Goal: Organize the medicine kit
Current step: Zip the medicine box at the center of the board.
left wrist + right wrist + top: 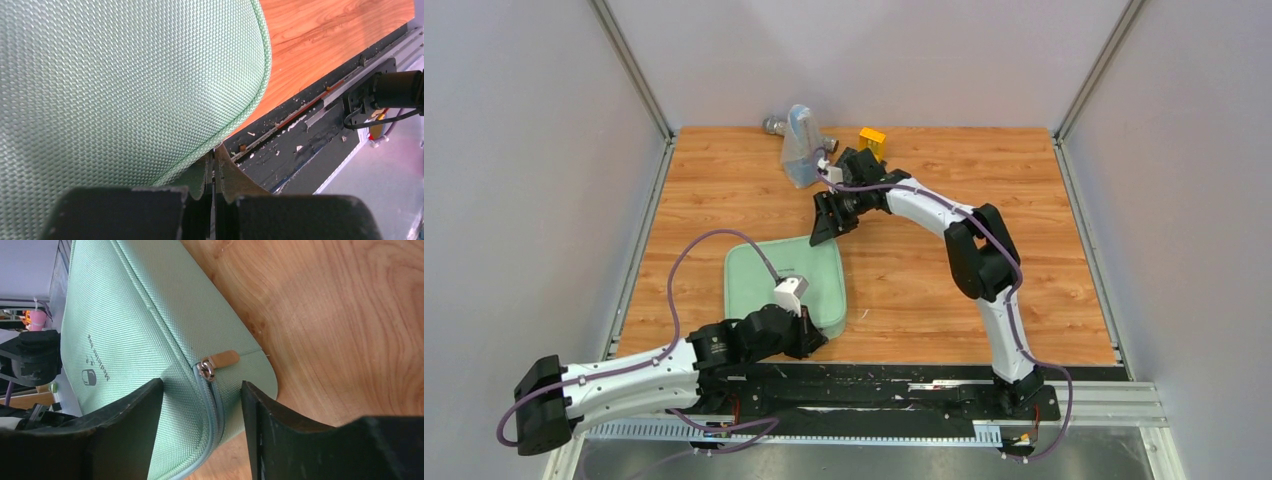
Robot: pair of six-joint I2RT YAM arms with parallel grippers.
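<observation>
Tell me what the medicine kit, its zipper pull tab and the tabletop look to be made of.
The medicine kit: mint-green woven fabric, likely nylon or polyester; matte basket-weave texture and piped seam show. The zipper pull tab: tan, smooth, leather or faux leather, on a shiny metal ring. The tabletop: wood-grain pattern, slight sheen, probably laminate.

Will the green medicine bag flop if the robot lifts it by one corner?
Probably only a little: the medicine kit keeps a puffy, rounded shape, so it looks padded. Its woven cloth likely grips well, not slippery. Lying flat, it shouldn't roll.
</observation>
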